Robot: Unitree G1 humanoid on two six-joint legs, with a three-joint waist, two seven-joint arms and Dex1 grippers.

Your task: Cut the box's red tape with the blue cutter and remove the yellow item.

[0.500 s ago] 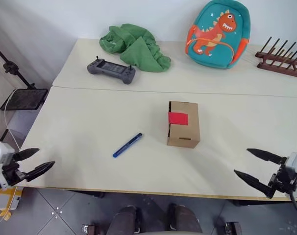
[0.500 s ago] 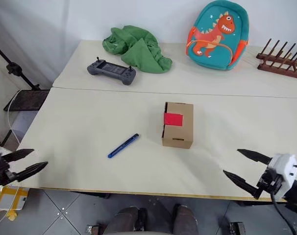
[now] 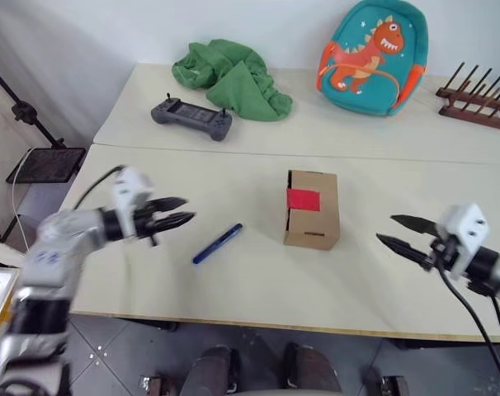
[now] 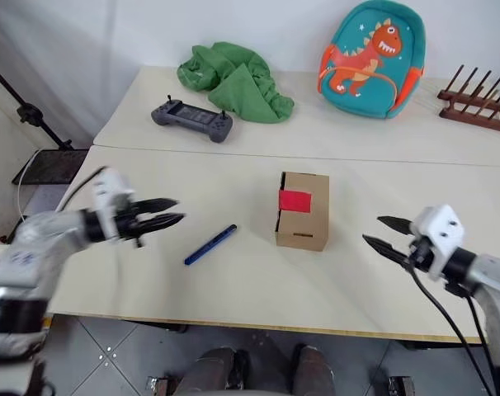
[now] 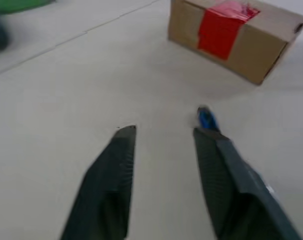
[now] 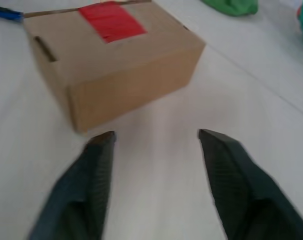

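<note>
- Left eye view puts the left gripper (image 3: 174, 213) over the tabletop's (image 3: 151, 256) left half, its two black fingers a little apart with nothing between them.
- Just right of it the blue cutter (image 3: 217, 243) lies flat and slantwise, slim and pen-shaped, nearer the near edge than the far edge.
- Left wrist view shows a detail the head views lack: the cutter's (image 5: 207, 118) darker tip peeks out beside one ribbed finger (image 5: 226, 170).
- At the tabletop's middle stands the box (image 3: 312, 209), plain brown cardboard with matte, flat sides. The red tape (image 3: 303, 200) is a short glossy rectangle across its top seam.
- Right wrist view adds a slot cut in the box's (image 6: 116, 65) end wall, and the tape (image 6: 111, 20) looking slightly wrinkled.
- Near the right edge hovers the right gripper (image 3: 392, 230), its pointed fingers spread and empty, aimed toward the box but apart from it.
- Along the far edge lie a grey game controller (image 3: 191, 118), a crumpled green cloth (image 3: 232, 79), a dinosaur backpack (image 3: 372, 54) and a wooden rack (image 3: 478, 101).
</note>
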